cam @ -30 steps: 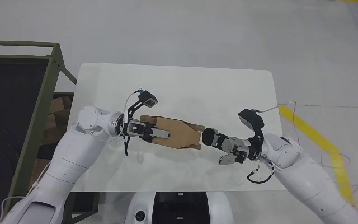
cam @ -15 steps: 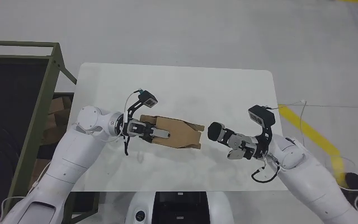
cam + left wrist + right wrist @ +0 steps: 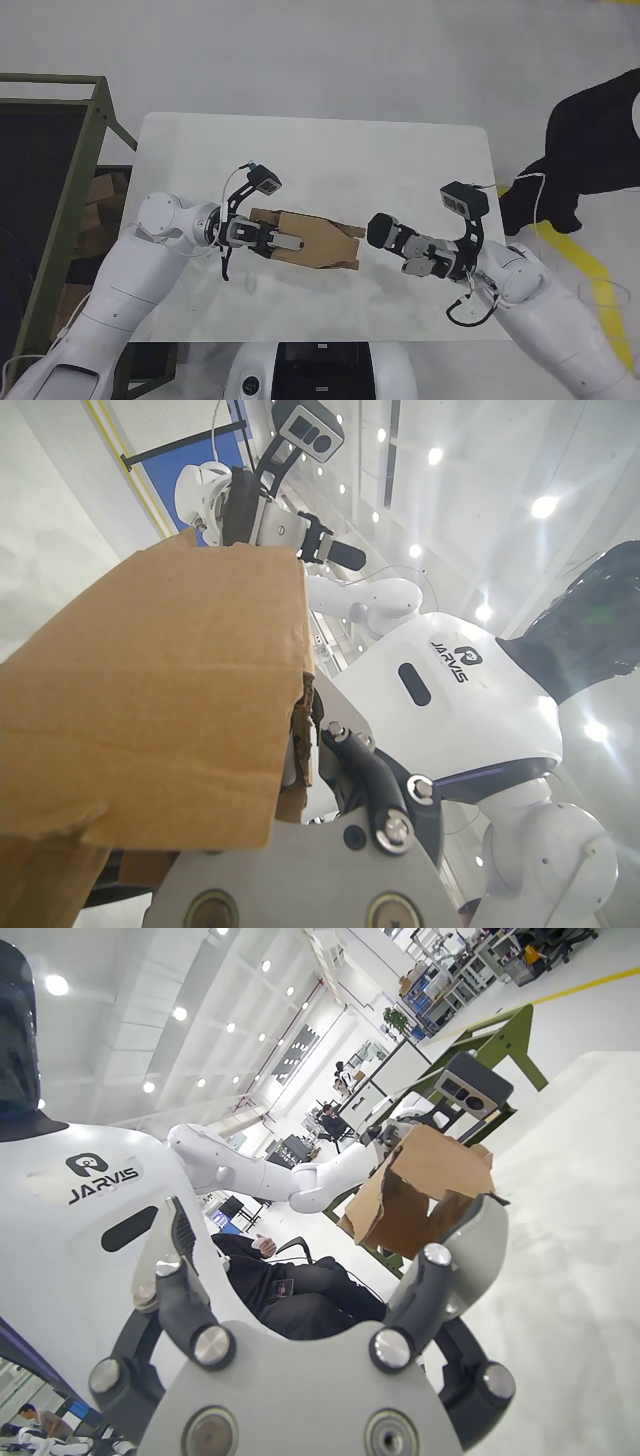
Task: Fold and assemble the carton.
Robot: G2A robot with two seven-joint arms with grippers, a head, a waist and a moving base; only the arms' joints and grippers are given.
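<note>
A brown cardboard carton (image 3: pixel 318 239) is held on its side above the middle of the white table (image 3: pixel 400 160), its ragged flaps facing right. My left gripper (image 3: pixel 281 240) is shut on the carton's left wall, which fills the left wrist view as a creased panel (image 3: pixel 150 700) beside one finger (image 3: pixel 372 772). My right gripper (image 3: pixel 383 232) stands open just off the carton's right end. In the right wrist view its fingers (image 3: pixel 175 1228) spread wide, with the carton's open end (image 3: pixel 425 1178) a short way beyond them. The left wrist view catches the right gripper (image 3: pixel 335 550) past the carton's edge.
A green metal rack (image 3: pixel 70 170) with cardboard pieces inside stands against the table's left edge. The table's far half and its right side are bare. A yellow floor line (image 3: pixel 560 250) runs beyond the right edge.
My right gripper rose a little and stayed just off the carton's right end. The left gripper and the carton stayed put.
</note>
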